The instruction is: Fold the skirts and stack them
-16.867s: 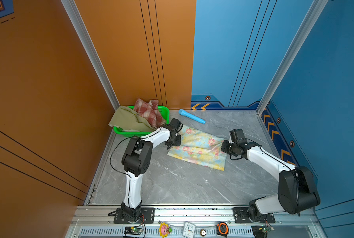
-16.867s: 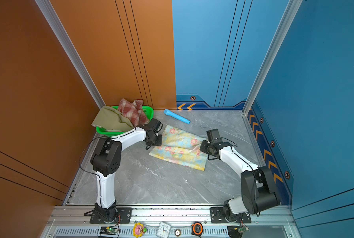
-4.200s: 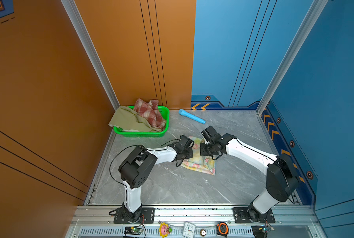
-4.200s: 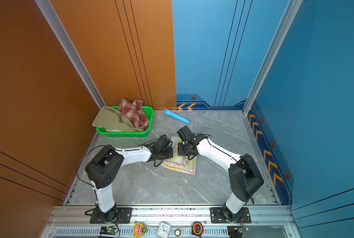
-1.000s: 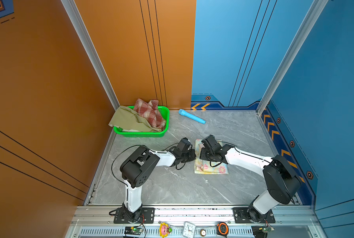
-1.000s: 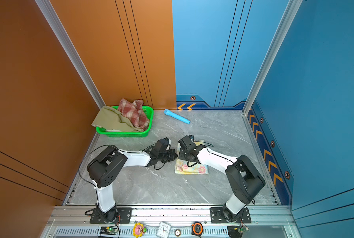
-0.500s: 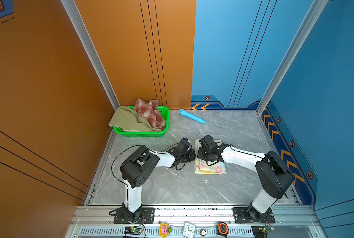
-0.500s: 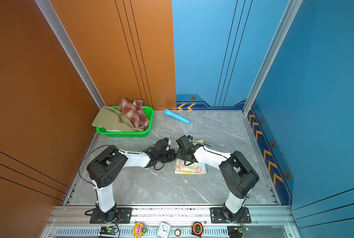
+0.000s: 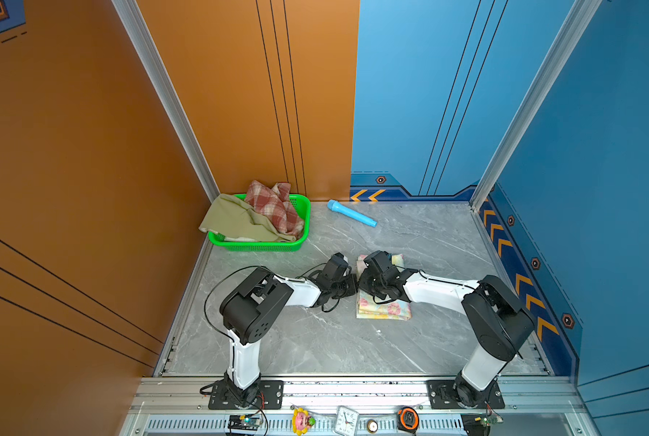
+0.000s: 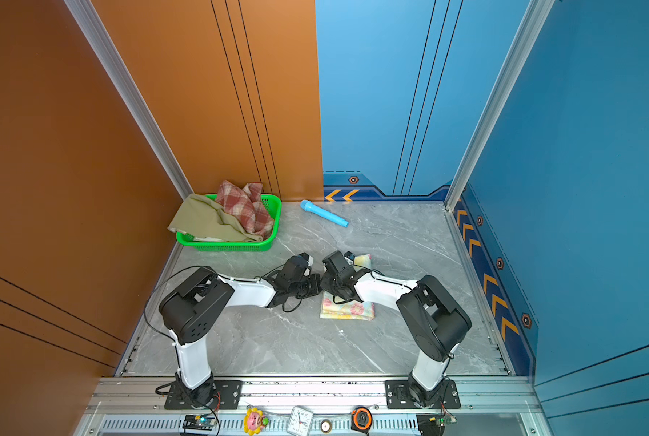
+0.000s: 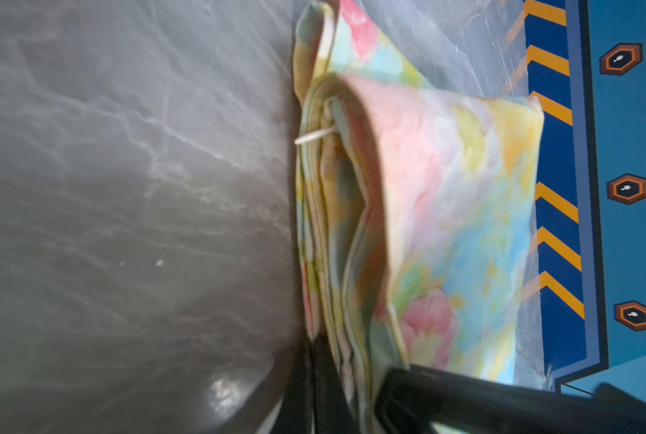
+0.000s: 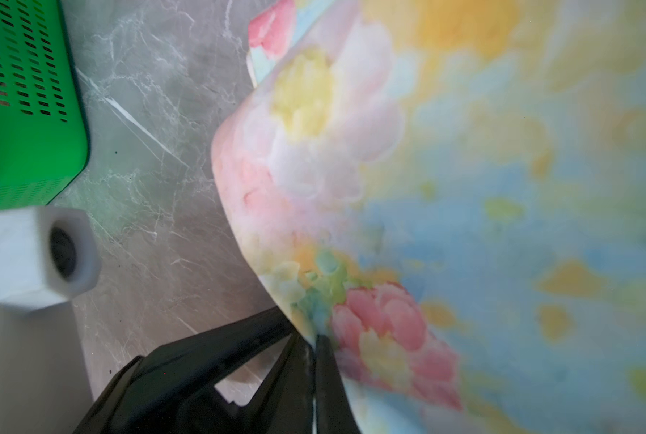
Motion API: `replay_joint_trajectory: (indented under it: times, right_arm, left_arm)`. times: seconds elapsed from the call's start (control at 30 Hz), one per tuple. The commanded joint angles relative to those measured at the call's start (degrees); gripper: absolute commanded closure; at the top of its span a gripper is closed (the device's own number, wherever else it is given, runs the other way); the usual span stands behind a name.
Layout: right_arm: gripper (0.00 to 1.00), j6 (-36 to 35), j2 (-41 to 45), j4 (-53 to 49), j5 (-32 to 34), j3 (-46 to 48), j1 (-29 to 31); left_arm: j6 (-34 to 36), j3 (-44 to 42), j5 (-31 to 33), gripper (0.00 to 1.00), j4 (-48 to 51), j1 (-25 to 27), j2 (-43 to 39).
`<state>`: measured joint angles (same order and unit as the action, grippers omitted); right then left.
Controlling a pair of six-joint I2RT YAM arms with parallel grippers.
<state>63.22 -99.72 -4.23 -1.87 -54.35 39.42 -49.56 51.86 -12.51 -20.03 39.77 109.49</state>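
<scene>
The pastel floral skirt (image 9: 383, 309) (image 10: 347, 311) lies folded into a small layered rectangle in the middle of the table. Both grippers meet at its left edge. My left gripper (image 9: 353, 285) (image 11: 315, 345) is shut on the lowest cloth layer at that edge. My right gripper (image 9: 360, 283) (image 12: 311, 340) is shut on the top fold, whose curved flap (image 12: 464, 188) rises beside the fingers. The plaid skirt (image 9: 273, 205) and the olive skirt (image 9: 236, 221) lie crumpled in the green basket (image 9: 262, 247) at the back left.
A light-blue tube (image 9: 351, 213) lies on the marble top near the back wall, right of the basket. A white part of the left arm (image 12: 35, 255) sits close beside my right gripper. Orange and blue walls enclose the table.
Over the sequence the floral skirt went from spread flat to a small folded rectangle. In the last second my right gripper crept left to the skirt's left edge; the left one barely moved.
</scene>
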Motion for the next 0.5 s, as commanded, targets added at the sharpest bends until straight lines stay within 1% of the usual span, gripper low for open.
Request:
replay_joint_trajectory:
  times: [0.0,0.03,0.07,0.1,0.2,0.33,0.37,0.47]
  right_arm:
    - [1.00,3.2,-0.6,3.6,-1.5,2.4,0.0]
    - [1.00,3.3,-0.5,3.9,-1.5,2.7,0.0]
    - [0.97,3.4,-0.5,4.0,-1.5,2.7,0.0]
    - [0.93,3.4,-0.5,4.0,-1.7,2.8,0.0]
    - [0.75,4.0,-0.1,4.5,-1.7,3.1,-0.1]
    - [0.61,6.0,0.1,7.4,-2.2,5.0,-0.8]
    - [0.60,6.6,0.1,8.7,-2.6,5.8,-1.0]
    - [0.57,7.8,0.1,11.0,-3.8,6.8,-1.8]
  left_arm:
    - [-0.4,-3.5,-0.2,1.00,10.7,0.4,1.7]
    - [-0.3,-3.7,-0.1,1.00,10.7,0.2,1.6]
    - [-0.3,-3.9,-0.1,1.00,10.7,0.1,1.4]
    - [-0.4,-4.0,-0.1,1.00,10.6,-0.1,1.3]
    - [-0.3,-4.0,-0.2,1.00,11.1,-0.9,0.4]
    - [0.4,-3.6,0.4,1.00,13.0,-2.0,-1.7]
    - [0.6,-3.4,0.6,1.00,13.6,-2.1,-2.3]
    - [1.2,-3.3,1.5,0.92,14.9,-2.9,-4.2]
